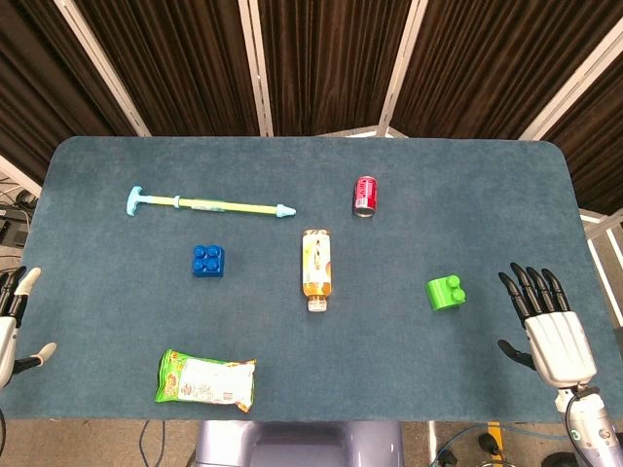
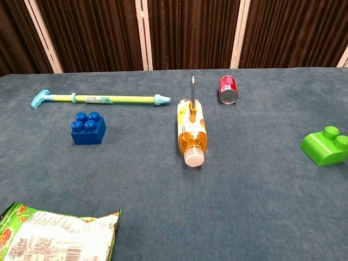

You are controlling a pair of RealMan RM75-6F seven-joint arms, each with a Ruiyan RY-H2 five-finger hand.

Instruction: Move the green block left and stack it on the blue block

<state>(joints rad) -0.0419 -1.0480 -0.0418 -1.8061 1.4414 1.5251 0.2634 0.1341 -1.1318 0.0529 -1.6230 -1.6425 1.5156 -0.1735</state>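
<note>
Bottle (image 1: 317,269) lies between green block (image 1: 445,293) and blue block (image 1: 207,261).

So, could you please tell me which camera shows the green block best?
The chest view: the green block appears large there, studs and curved side clear, though near the frame's right edge. The head view shows it whole but small, from above.

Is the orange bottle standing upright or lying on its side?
Lying on its side: the bottle rests lengthwise on the table, cap toward the robot.
</note>
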